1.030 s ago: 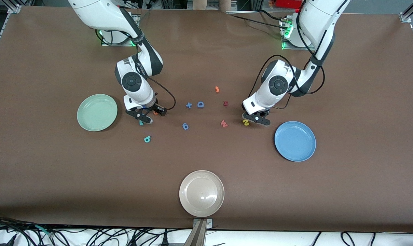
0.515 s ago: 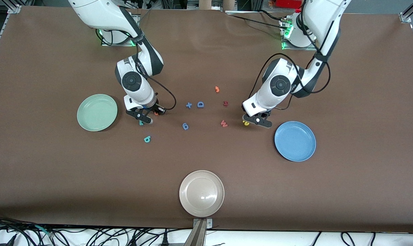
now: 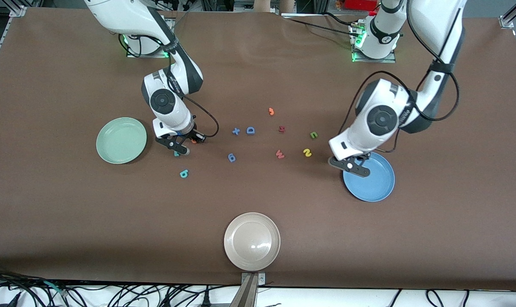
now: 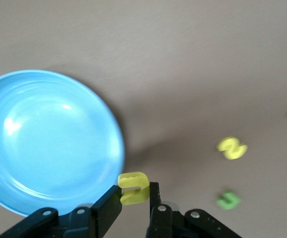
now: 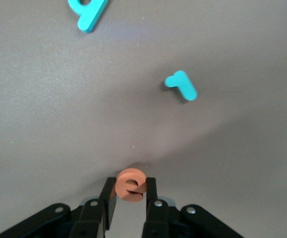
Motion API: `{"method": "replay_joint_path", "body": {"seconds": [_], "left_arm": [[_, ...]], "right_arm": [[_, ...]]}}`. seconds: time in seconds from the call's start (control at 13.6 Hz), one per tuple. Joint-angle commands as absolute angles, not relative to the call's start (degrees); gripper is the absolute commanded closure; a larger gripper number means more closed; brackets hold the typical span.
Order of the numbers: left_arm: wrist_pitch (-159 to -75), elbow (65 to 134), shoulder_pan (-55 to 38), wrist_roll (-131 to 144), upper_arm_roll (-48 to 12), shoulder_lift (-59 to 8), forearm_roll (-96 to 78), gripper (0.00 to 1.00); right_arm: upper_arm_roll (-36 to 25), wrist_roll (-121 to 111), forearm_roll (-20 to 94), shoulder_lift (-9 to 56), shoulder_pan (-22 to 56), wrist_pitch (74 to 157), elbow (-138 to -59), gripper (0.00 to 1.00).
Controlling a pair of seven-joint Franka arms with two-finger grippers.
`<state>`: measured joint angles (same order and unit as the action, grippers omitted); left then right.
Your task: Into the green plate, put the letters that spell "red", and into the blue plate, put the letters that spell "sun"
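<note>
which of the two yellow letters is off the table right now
The yellow "s": the left pincer grips it at the blue plate's rim. The yellow "2" lies on the table.

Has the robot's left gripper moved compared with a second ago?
Yes. The left gripper, shut on the small yellow foam letter s, has left the spot beside the yellow foam 2 and now hangs over the rim of the round blue plate.

A: Where is the front camera?
B: High across the table [image 3: 258, 64], facing both arm bases.
A: And the wrist cameras?
B: Each looks down close past its own fingers; the left shares the blue plate [image 4: 44, 144] [image 3: 375, 185] with the front.
</note>
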<state>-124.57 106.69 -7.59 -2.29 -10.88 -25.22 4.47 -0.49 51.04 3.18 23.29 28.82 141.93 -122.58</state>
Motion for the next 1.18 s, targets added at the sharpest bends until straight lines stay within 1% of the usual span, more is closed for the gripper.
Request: {"method": "replay_joint_path", "body": {"seconds": [0.0,0.07,0.22,0.29,0.37,0.44,0.51,0.66,0.81,0.96,1.1], "left_arm": [[-124.3,102.1,-2.8,-12.5,-11.3,-30.6,5.1,0.81],[-124.9,101.3,-1.6,-14.4,-11.3,-32.2,5.2,0.8],[-128.9,99.8,-1.3,-16.3,-11.3,-36.0,5.2,0.74],[-130.6,99.8,-1.4,-16.5,-11.3,-36.7,5.2,0.59],[-130.9,99.8,-1.7,-16.4,-11.3,-36.7,5.3,0.31],[-130.9,99.8,-1.8,-16.5,-11.4,-36.7,5.3,0.08],[-130.9,99.7,-1.7,-16.7,-11.4,-36.6,5.9,0.01],[-130.4,99.8,-1.7,-17.0,-11.7,-35.9,5.9,0.01],[-130.0,99.8,-2.6,-16.9,-12.5,-35.0,5.2,0.01],[-128.9,99.9,-2.5,-15.6,-15.9,-34.7,5.0,0.0],[-128.8,100.5,-2.7,-8.8,-19.4,-34.7,4.9,0.0]], "right_arm": [[-3.0,49.7,3.7,16.4,28.9,132.2,-121.9,1.0],[-4.6,47.3,3.8,14.5,28.9,128.4,-121.3,1.0],[-8.9,40.1,3.7,11.7,28.8,123.1,-121.0,1.0],[-11.3,35.7,3.7,10.7,28.9,121.3,-121.1,1.0],[-14.1,31.5,3.7,9.9,28.8,119.9,-121.2,1.0],[-17.1,26.5,3.7,9.1,28.8,119.1,-121.5,1.0],[-20.6,21.1,3.7,9.1,28.8,118.4,-121.9,1.0],[-26.9,10.2,3.8,9.1,28.8,118.6,-123.1,1.0],[-31.5,1.3,3.8,11.2,28.5,120.0,-123.6,1.0],[-33.0,-2.5,4.0,14.0,28.0,123.3,-124.3,1.0],[-33.0,-2.9,4.0,16.0,27.4,131.1,-127.9,1.0]]}}
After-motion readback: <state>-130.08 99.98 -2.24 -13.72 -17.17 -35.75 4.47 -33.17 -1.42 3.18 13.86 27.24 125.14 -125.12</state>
